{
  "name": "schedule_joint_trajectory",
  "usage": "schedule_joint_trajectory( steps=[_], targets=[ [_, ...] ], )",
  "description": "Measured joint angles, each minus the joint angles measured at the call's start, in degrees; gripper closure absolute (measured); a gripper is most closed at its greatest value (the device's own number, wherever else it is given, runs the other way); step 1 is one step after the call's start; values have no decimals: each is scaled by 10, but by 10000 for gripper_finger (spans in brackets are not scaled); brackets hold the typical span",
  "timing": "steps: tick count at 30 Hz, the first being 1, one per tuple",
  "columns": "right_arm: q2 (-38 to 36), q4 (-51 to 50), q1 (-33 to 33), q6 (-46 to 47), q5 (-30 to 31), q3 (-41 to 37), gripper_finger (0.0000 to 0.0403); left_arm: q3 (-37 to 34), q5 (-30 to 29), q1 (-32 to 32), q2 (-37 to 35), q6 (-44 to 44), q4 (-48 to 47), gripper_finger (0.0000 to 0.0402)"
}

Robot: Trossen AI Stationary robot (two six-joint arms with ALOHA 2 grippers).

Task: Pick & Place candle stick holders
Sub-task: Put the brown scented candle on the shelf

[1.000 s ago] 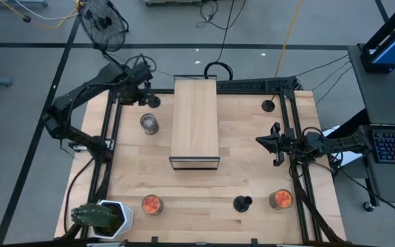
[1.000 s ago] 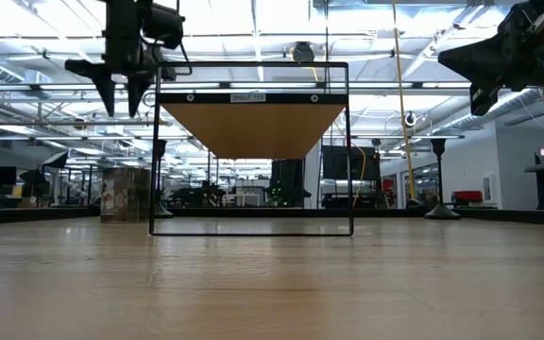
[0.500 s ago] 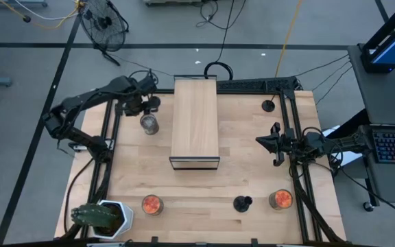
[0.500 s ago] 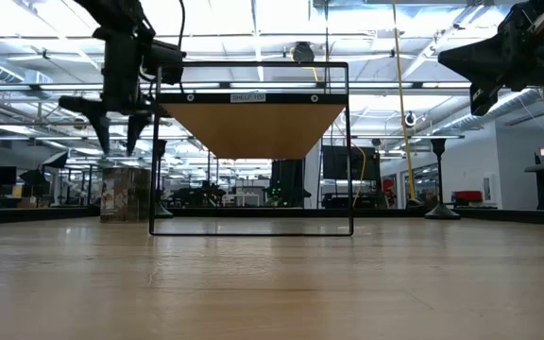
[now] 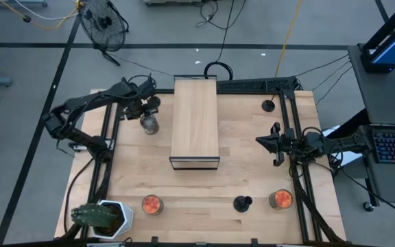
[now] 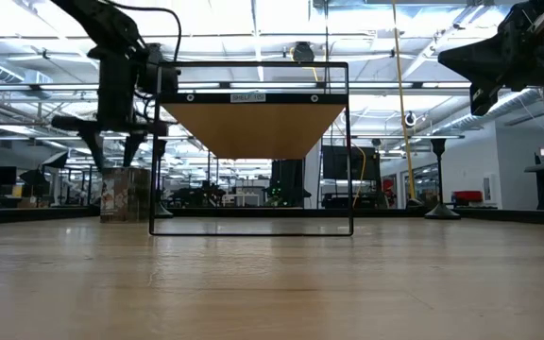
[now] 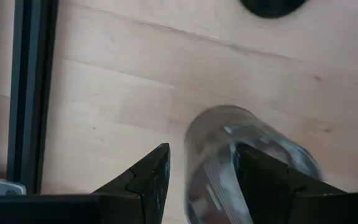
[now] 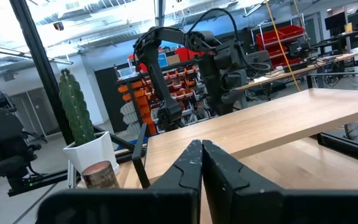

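Observation:
Three black candle stick holders stand on their disc bases on the table: one at the far left [image 5: 155, 103], one at the far right [image 5: 269, 106], one near the front edge [image 5: 242, 203]. My left gripper [image 5: 142, 111] is open and hangs just above a clear glass jar [image 5: 149, 125]. In the left wrist view its fingers [image 7: 201, 171] stand over the jar's rim [image 7: 229, 146], with the far-left holder's base [image 7: 271, 6] beyond. My right gripper [image 5: 260, 141] is shut and empty, raised over the table's right side.
A wooden shelf on a black frame [image 5: 195, 120] stands in the table's middle. Two jars with orange contents [image 5: 151, 204] [image 5: 280, 199] stand near the front edge. A cactus in a white pot [image 5: 103, 217] sits at the front left corner.
My left gripper has come almost straight down, from higher above the clear jar to just above it. Its fingers stay open. The right arm has kept still.

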Motion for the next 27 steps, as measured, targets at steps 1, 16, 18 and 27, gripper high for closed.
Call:
schedule_joint_trajectory(
  steps=[1, 16, 18, 27],
  targets=[
    [0, 0, 0, 0, 0, 0, 399, -7, 0, 1, 0, -4, 7, 220],
    [0, 0, 0, 0, 0, 0, 399, -33, 40, -10, -4, -6, 55, 220],
    [0, 0, 0, 0, 0, 0, 399, -33, 45, -12, -4, -1, 64, 220],
    [0, 0, 0, 0, 0, 0, 399, -33, 62, -1, -3, 31, 55, 220]
  ],
)
